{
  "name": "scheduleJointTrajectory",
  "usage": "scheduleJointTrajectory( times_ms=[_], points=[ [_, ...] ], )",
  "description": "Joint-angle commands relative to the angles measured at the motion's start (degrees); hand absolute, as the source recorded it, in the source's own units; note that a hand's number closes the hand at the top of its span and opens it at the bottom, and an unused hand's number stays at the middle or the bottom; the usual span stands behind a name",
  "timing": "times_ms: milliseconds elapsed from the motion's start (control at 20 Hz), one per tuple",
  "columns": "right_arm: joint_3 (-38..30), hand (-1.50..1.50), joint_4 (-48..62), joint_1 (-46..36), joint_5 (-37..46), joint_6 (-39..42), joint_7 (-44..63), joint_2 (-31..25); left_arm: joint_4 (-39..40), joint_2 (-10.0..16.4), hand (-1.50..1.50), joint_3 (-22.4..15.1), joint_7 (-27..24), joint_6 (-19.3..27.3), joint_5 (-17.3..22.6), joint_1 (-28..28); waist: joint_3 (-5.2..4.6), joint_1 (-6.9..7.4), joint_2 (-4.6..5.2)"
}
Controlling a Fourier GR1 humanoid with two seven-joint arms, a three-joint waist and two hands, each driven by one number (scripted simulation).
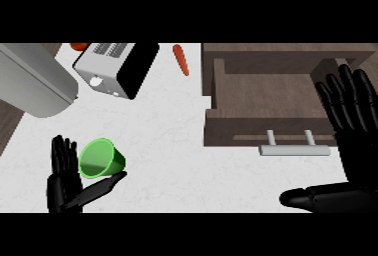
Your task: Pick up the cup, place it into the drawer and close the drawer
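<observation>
I see the green cup just right of my left hand, the nearer one, fingers straight, not yet gripping.

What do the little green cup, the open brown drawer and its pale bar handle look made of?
The green cup looks like smooth plastic: one even bright colour, thin rim. The brown drawer seems wood or veneer, matt, with faint grain streaks. Its pale bar handle looks like metal, light grey on two posts, though painted plastic is possible.
</observation>
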Motion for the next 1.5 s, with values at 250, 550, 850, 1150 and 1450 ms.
scheduleJointTrajectory(
  times_ms=[250, 550, 850, 1150, 1450],
  points=[
    [-1.42, -1.50, -1.64, -1.24, -2.24, 0.64, 3.95, -1.06, 8.58, -1.19, -1.50, 1.95, -6.27, -0.64, 1.00, -1.87, -0.20, -0.07, 0.12],
    [2.60, -1.50, -3.58, -0.12, 1.64, -1.20, 4.35, 1.11, 20.46, -0.24, -1.50, 5.87, -13.74, -4.99, 3.48, -4.68, -0.22, -0.15, 0.14],
    [-0.39, -1.50, 2.33, -0.26, 0.23, 1.60, -1.76, 0.24, 25.51, 1.18, -1.50, 6.11, -13.95, -6.25, 3.54, -8.76, -0.20, -0.12, 0.15],
    [-1.09, -1.50, -1.53, -2.22, -1.73, 0.52, 3.44, -0.16, 29.66, 2.39, -1.50, 7.02, -16.70, -8.39, 4.47, -12.01, -0.20, -0.13, 0.14],
    [1.17, -1.50, -1.44, 2.68, 1.11, 1.10, -0.88, 1.52, 31.36, 3.08, -1.50, 8.08, -18.17, -13.26, 7.43, -11.87, -0.19, -0.11, 0.12]
  ],
)
